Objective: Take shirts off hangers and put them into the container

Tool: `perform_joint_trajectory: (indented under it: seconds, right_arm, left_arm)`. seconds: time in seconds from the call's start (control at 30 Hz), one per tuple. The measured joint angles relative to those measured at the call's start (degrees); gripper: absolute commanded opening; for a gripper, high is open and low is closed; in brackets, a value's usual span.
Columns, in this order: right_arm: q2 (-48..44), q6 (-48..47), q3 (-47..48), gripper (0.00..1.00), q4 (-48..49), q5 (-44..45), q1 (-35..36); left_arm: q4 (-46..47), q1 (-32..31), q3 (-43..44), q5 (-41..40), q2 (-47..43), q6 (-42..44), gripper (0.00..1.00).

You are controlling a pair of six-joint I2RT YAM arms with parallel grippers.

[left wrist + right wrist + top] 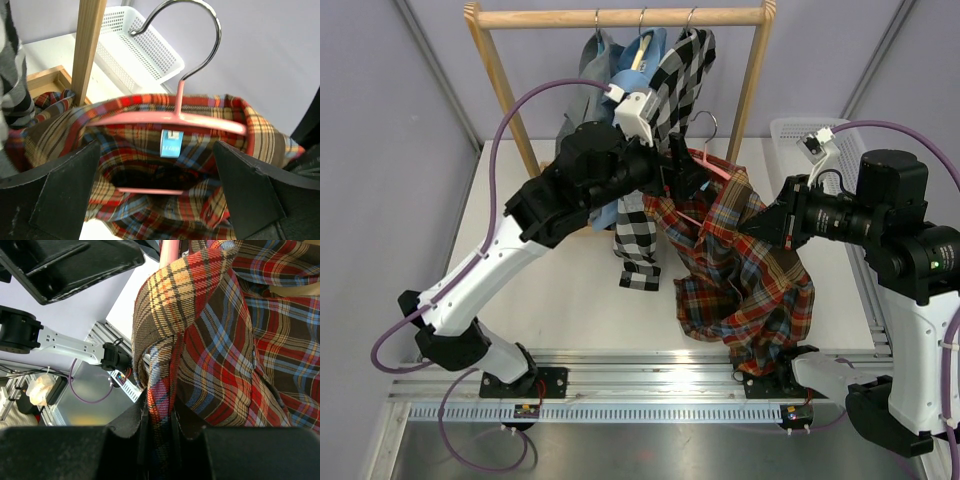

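Observation:
The red-and-dark plaid shirt point(745, 275) is off the rack and droops over the table, still on a thin pink hanger point(175, 117) with a silver hook point(202, 42). My left gripper point(160, 187) stands open, its black fingers point(67, 187) either side of the collar and hanger without touching them. My right gripper point(161, 427) is shut on a fold of the plaid shirt point(215, 340) near the shoulder. On the rack hang the grey shirt point(592, 70), the light blue shirt point(645, 50) and the black-and-white checked shirt point(685, 70). The white lattice container point(790, 132) sits at the back right.
The wooden rack's rod point(620, 17) and right post point(752, 85) stand just behind the left gripper point(678, 170). Its wooden base frame point(42, 80) lies on the table beside the container point(142, 47). An aluminium rail point(650, 385) runs along the near edge.

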Motion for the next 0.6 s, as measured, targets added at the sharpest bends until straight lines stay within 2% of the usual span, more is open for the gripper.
perform_joint_trajectory:
  seconds: [0.4,0.47,0.6]
  right_arm:
    - [-0.07,-0.61,0.00,0.00,0.17,0.11,0.17]
    - [-0.07,-0.79,0.00,0.00,0.17,0.07,0.24]
    - [-0.09,-0.94,0.00,0.00,0.17,0.04,0.31]
  left_arm:
    - [4.02,-4.83,3.56,-9.11,3.82,2.82,0.98]
    - [5.86,-5.31,3.80,-10.60,4.24,3.69,0.96]
    - [8.66,-6.05,4.00,-12.70,5.77,5.22,0.85]
